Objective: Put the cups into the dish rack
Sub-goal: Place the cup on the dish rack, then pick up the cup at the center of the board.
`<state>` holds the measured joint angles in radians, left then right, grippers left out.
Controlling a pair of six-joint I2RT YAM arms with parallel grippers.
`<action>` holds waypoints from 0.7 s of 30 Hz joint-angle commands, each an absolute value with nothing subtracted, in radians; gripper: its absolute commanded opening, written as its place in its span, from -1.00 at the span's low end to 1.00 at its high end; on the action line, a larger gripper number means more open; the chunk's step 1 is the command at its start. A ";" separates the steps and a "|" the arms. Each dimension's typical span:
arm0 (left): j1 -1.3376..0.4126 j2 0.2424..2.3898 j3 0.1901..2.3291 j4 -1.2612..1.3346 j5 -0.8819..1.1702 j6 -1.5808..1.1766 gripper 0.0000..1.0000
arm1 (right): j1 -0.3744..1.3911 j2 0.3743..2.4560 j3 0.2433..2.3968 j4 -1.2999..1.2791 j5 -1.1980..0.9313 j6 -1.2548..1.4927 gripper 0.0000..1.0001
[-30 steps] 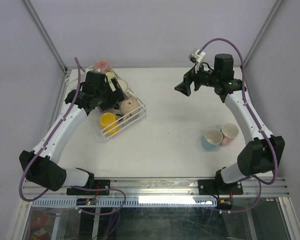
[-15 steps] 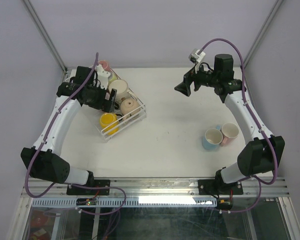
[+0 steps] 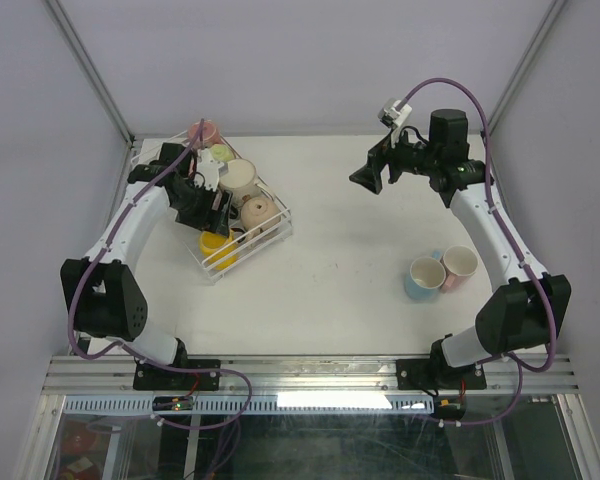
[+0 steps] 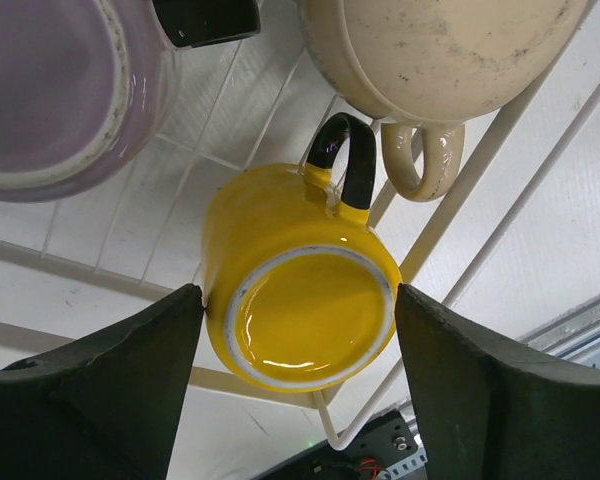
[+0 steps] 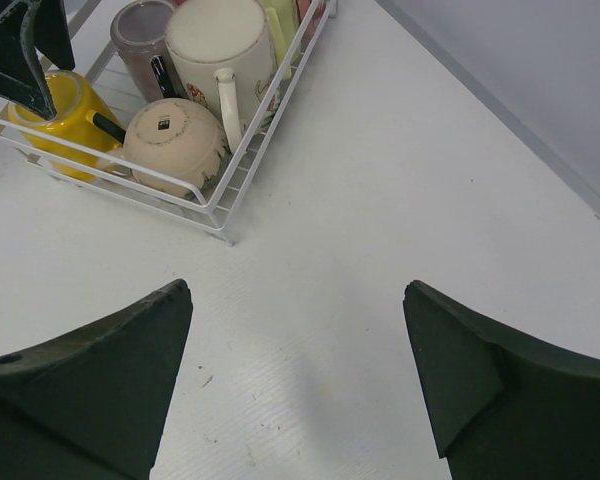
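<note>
The dish rack (image 3: pixel 252 255), at the far left of the table (image 3: pixel 340 300), is crowded around the yellow mug (image 4: pixel 305 300). A lilac mug (image 4: pixel 50 90) is seen on one side. The beige mug (image 4: pixel 440 50) lies just beside the yellow one, its handle almost against the yellow mug's black handle. White rack wires run beneath and beside all three. Further along, a cream mug (image 3: pixel 240 175) and a pink mug (image 3: pixel 204 131) are packed in. At the right, well apart from the rack, a light blue mug (image 3: pixel 420 282) and a pale mug (image 3: pixel 461 264) are stood upright, touching.

From above, the lilac mug is hidden by the left arm. In the left wrist view the lilac and beige mugs are cut off by the picture's edge.

The left gripper (image 4: pixel 297 300) is placed over the yellow mug, whose base is turned towards it. The jaws are spread, one fingertip at each flank of the mug, but whether it is clasped cannot be told. The right gripper (image 5: pixel 298 290) is held released, jaws wide with nothing between them. It is placed above bare table to the right of the rack, apart from the two loose mugs.
</note>
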<state>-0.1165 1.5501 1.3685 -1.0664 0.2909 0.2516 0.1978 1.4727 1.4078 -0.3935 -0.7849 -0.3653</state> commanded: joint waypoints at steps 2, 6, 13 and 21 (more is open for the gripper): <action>-0.099 1.541 1.350 -1.016 0.368 0.258 0.56 | 0.192 1.438 1.419 -0.350 -0.783 -0.364 0.79; -0.099 1.543 1.319 -1.014 0.371 0.251 0.87 | 0.192 1.446 1.425 -0.348 -0.786 -0.362 0.79; -0.100 1.548 1.286 -0.982 0.337 0.200 0.88 | 0.192 1.455 1.432 -0.347 -0.786 -0.361 0.79; -0.099 1.533 1.272 -0.945 0.268 0.062 0.29 | 0.192 1.458 1.433 -0.349 -0.779 -0.365 0.79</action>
<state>-0.1032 1.5578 1.2900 -0.9916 0.3111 0.1474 0.1978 1.4715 1.4078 -0.3935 -0.7849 -0.3653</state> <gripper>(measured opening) 0.760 0.895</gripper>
